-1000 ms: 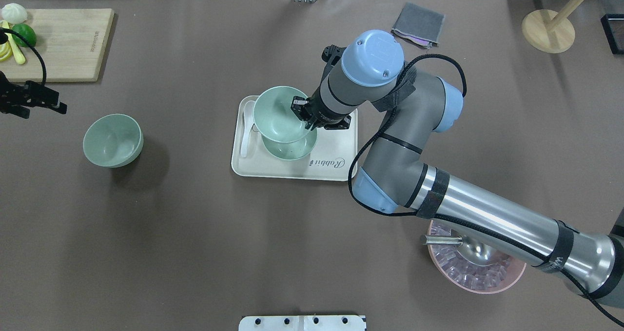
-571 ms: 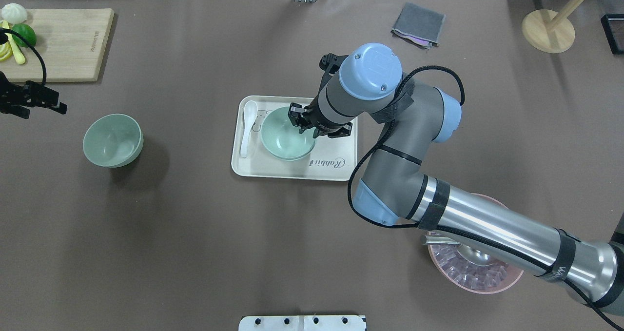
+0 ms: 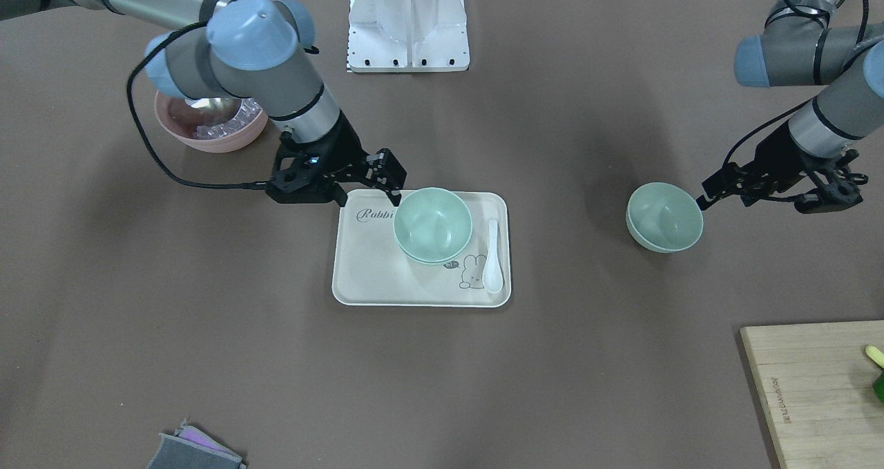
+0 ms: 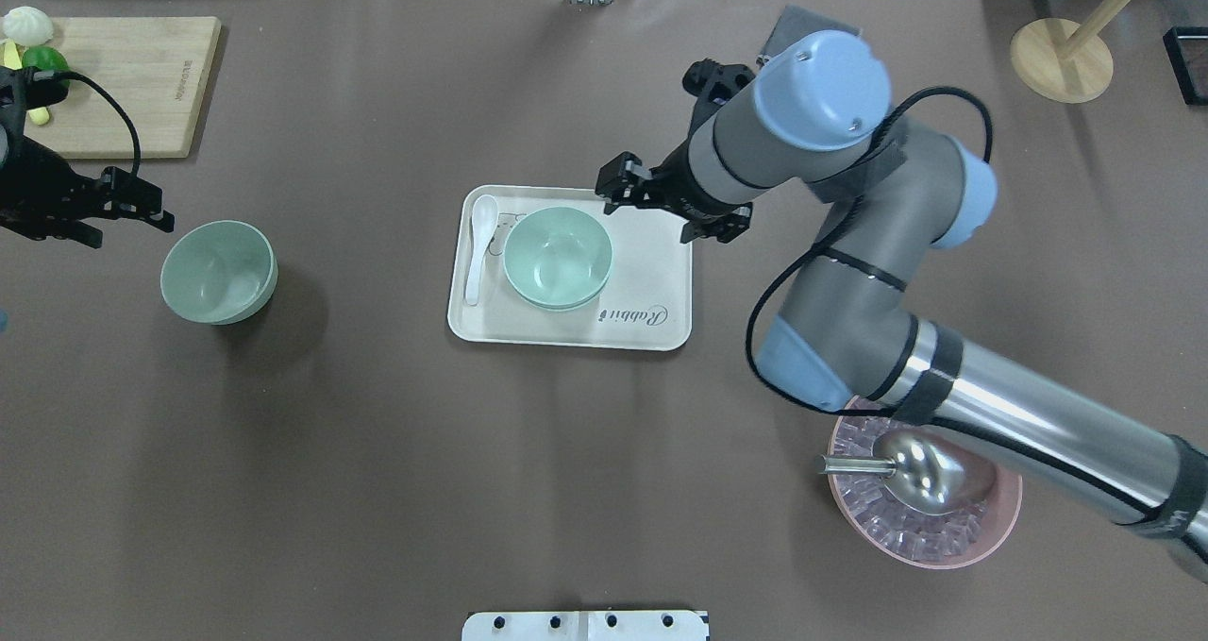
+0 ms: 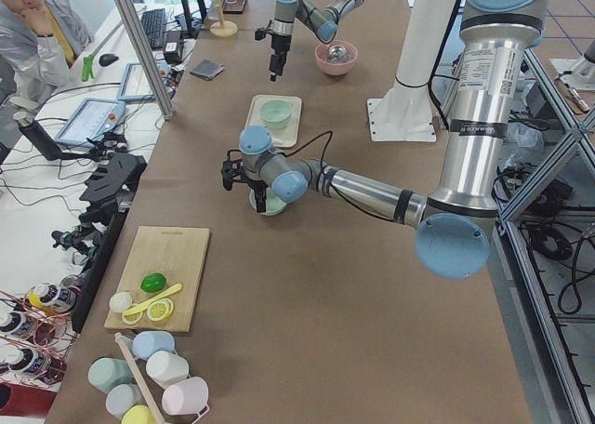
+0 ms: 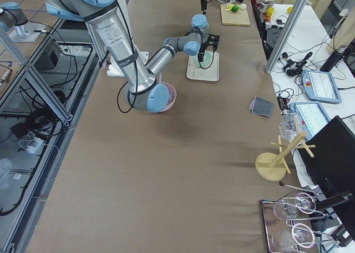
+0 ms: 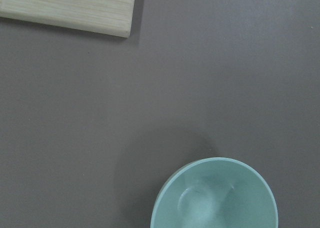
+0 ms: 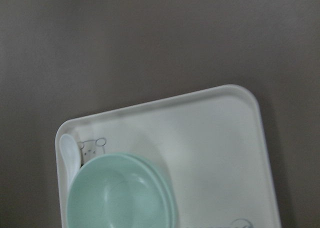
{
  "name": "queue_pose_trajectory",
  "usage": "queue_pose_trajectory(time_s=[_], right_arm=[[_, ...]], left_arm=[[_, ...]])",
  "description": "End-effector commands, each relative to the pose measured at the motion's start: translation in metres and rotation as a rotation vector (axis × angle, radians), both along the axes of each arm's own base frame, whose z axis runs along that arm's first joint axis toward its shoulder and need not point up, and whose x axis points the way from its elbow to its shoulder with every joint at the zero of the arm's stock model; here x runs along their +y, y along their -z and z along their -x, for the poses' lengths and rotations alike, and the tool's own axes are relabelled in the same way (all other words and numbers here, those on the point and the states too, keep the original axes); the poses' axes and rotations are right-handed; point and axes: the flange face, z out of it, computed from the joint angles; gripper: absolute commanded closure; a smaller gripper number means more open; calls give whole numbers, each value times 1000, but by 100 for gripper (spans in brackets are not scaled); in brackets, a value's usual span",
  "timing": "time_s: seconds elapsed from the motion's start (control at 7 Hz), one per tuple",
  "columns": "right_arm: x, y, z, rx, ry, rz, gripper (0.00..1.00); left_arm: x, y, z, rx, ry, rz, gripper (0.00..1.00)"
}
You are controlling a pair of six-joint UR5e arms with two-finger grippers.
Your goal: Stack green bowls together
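Two pale green bowls [image 4: 557, 259] sit nested, one in the other, on the cream tray [image 4: 651, 282]; they also show in the front view [image 3: 433, 225] and the right wrist view [image 8: 120, 193]. My right gripper [image 4: 613, 188] is open and empty, just off the stack's far right rim [image 3: 390, 175]. The third green bowl [image 4: 219, 272] stands alone on the table at the left [image 3: 664, 217] and in the left wrist view [image 7: 215, 195]. My left gripper [image 4: 159, 205] is open and empty, close beside that bowl's far left rim [image 3: 722, 196].
A white spoon [image 4: 479, 244] lies on the tray left of the stack. A pink bowl with metal scoop [image 4: 925, 504] stands under my right arm. A cutting board [image 4: 123, 84] lies far left, a grey cloth [image 4: 802, 27] and a wooden stand [image 4: 1062, 56] far right.
My right gripper lowered the held green bowl into the one on the tray, let go and drew back to the right. My left gripper moved toward the lone bowl.
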Motion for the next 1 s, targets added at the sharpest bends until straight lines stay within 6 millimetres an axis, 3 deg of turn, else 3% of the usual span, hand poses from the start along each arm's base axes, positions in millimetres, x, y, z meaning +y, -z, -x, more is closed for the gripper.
queue_pose_trajectory(time_s=[0.0,0.14,0.43,0.57,0.71,0.86], right_arm=[[-33,-45,-108,-10,26,4,0],[-38,-61,-122,4,40,-9,0],[-40,-93,-132,49,65,-42,0],[-42,-102,-137,64,70,-58,0],[-43,-101,-140,64,66,-61,0],[-42,-106,-142,66,66,-55,0]], left_arm=[[4,-27,-29,-81,-7,0,3],[4,-33,-30,-89,-11,7,5],[3,-40,-45,-87,-36,20,27],[2,-38,-47,-83,-38,19,50],[2,-38,-47,-83,-39,18,80],[2,-38,-47,-83,-41,18,90]])
